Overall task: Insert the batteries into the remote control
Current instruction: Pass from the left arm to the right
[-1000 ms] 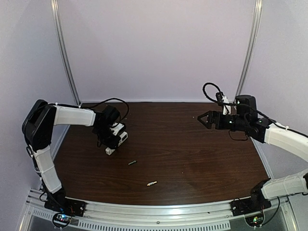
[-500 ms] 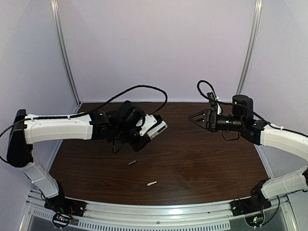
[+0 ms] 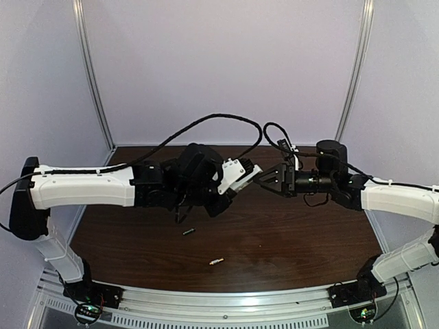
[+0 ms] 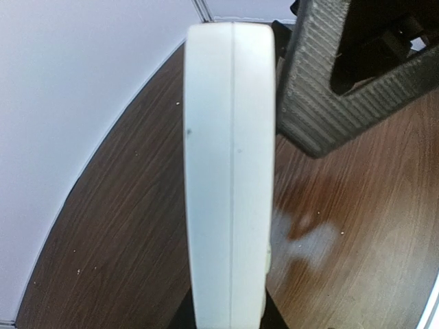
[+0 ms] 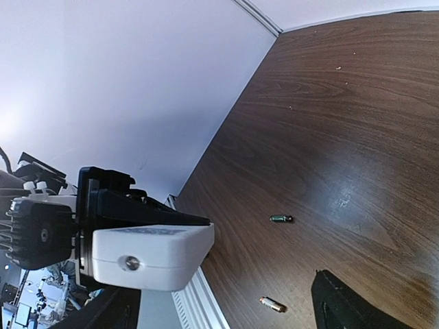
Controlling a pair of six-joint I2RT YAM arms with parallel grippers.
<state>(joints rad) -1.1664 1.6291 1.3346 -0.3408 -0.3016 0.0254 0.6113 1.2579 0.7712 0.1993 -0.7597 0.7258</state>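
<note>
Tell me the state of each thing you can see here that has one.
remote control: lifted off the table, clamped in the left gripper.
left gripper: shut on the remote control.
right gripper: open, empty, close to the remote control's free end.
dark battery: lying loose on the table.
pale battery: lying loose on the table, nearer the front edge.

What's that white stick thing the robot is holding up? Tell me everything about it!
That is the remote control, a slim white bar of smooth-looking plastic with rounded corners. A thin seam runs along its narrow side, and one end shows a small round dot. No buttons show from here. The left gripper clamps it in the air above the brown table. The right gripper, open, sits right by its free end; whether they touch cannot be told.
</note>
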